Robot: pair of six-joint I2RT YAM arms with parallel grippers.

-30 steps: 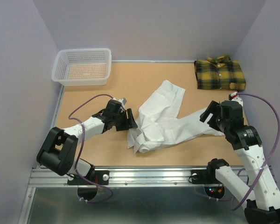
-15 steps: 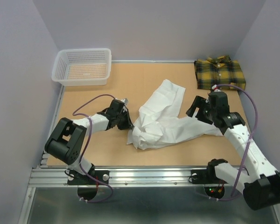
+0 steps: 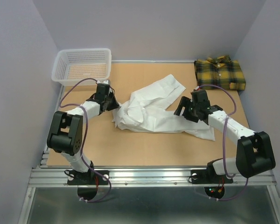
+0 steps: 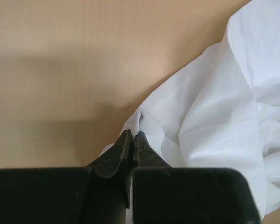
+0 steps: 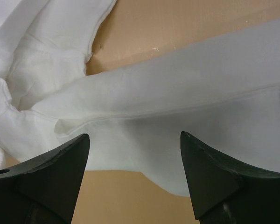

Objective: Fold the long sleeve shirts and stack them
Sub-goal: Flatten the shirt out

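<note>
The plain white shirt [image 3: 149,109] lies crumpled across the middle of the table, one sleeve trailing to the right. My left gripper [image 3: 115,105] is at its left edge. The left wrist view shows that gripper [image 4: 133,135] shut on a pinched fold of the white shirt [image 4: 214,116]. My right gripper [image 3: 181,108] hovers over the trailing sleeve. In the right wrist view it [image 5: 134,134] stands open, with the white shirt's sleeve [image 5: 177,112] under and ahead of its tips. The yellow-and-green plaid shirt [image 3: 220,73] lies folded at the back right corner.
A white mesh basket [image 3: 84,80] stands at the back left corner, just behind the left arm. The tan table [image 3: 144,144] is walled on the left, back and right. The arm bases sit on a metal rail at the near edge.
The left gripper has shut on the white shirt's edge and dragged it back and left toward the basket. The right gripper moved left over the sleeve, still open.
</note>
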